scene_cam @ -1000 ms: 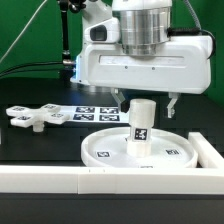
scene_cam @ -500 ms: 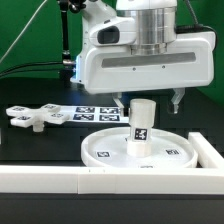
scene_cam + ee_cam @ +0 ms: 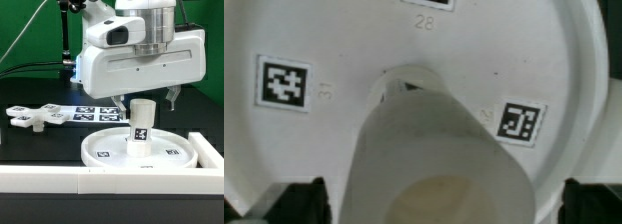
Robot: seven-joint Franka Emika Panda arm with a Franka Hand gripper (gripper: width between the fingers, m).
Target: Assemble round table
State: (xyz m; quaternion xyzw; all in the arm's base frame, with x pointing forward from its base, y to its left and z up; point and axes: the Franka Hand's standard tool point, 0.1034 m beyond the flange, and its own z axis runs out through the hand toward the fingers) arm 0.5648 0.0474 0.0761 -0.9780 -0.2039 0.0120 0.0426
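Observation:
The large rimmed round disc (image 3: 140,150) lies flat on the black table. The short cylindrical post (image 3: 142,125) stands upright at its middle, with a tag on its side. My gripper (image 3: 148,103) hangs straight over the post, open, with one finger on each side of the post's top and a gap on both sides. In the wrist view the post (image 3: 438,150) fills the middle over the disc (image 3: 349,40), and the gripper (image 3: 438,205) shows dark fingertips (image 3: 292,205) wide apart. The flat cross-shaped piece (image 3: 35,118) lies loose at the exterior view's left.
The marker board (image 3: 90,112) lies behind the disc. A long white straight-edged wall (image 3: 60,180) runs along the front and turns up the exterior view's right side (image 3: 210,150), close to the disc's rim.
The hand has turned a good way about its vertical axis above the post. The post, disc and cross-shaped piece have not moved.

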